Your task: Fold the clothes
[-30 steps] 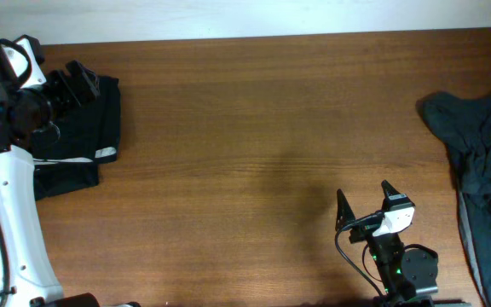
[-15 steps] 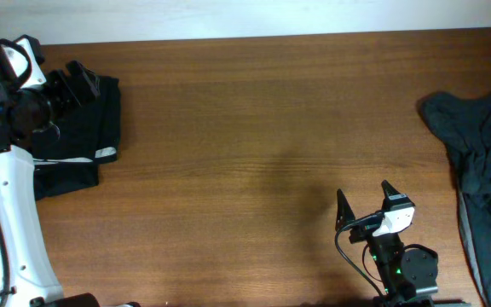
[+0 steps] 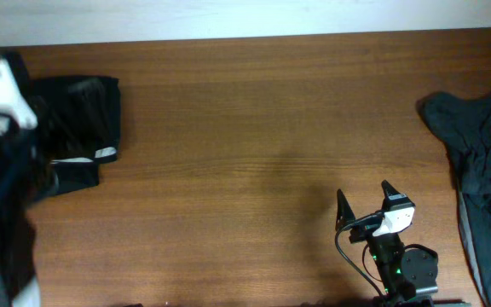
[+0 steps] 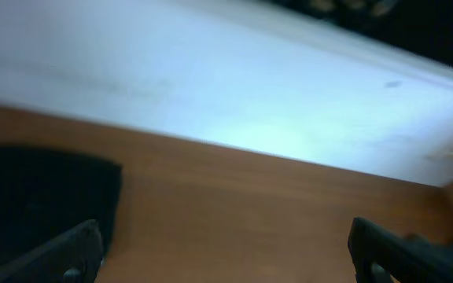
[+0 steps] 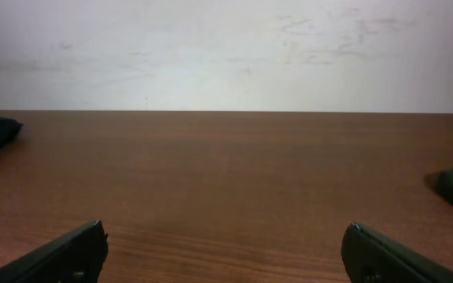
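1. Clothes, first item: a black fabric garment (image 3: 79,115) folded into a flat rectangle lay at the table's far left corner, with a pale waistband strip (image 3: 102,154) along its near edge. The left wrist view showed its dark cloth (image 4: 38,196) at the lower left.
2. Clothes, second item: a crumpled dark grey-blue fabric garment (image 3: 484,162) lay heaped at the table's right edge, well apart from the first.
3. Brown wood-grain table (image 3: 254,128): it bore both garments.
4. Left gripper (image 4: 225,236): its black fingers (image 4: 73,251) stood wide apart with nothing between them, raised high above the table. Overhead, the white left arm (image 3: 2,85) appeared only as a blur over that garment's left side.
5. Right gripper (image 3: 365,196): it sat near the table's front edge, between the two garments and touching neither. Its jaws were spread wide and empty, with only bare wood between them in the right wrist view.
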You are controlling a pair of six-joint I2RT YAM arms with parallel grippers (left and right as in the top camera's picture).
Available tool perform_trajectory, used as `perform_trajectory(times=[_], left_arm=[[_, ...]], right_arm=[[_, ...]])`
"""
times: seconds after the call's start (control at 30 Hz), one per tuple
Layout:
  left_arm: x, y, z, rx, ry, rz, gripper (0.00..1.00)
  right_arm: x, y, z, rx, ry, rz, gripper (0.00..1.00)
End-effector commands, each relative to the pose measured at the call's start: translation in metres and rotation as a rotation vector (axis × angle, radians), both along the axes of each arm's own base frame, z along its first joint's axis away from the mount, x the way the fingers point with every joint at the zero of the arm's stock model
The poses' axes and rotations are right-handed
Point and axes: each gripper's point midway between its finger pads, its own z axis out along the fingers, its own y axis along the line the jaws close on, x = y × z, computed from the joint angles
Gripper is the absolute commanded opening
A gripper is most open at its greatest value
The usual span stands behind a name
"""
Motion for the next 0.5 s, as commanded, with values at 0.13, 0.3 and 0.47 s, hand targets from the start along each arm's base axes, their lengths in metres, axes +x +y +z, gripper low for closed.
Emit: perform_trajectory(times=[0.13,0.3,0.47], left_arm=[[-0.060,-0.031,-0.034,0.003,-0.018,-0.099,0.99],[-0.090,-0.034,-0.108,-0.003,0.052,-0.102,0.99],[-0.104,-0.034,-0.185,-0.010,0.116,-0.103,0.99]], right_arm=[[0.000,-0.004,-0.002,-0.008,0.001,-0.020,0.99],[0.000,-0.004,-0.002,-0.007,0.001,-0.019,0.99],[0.000,-0.004,-0.002,-0.008,0.001,-0.020,0.99]])
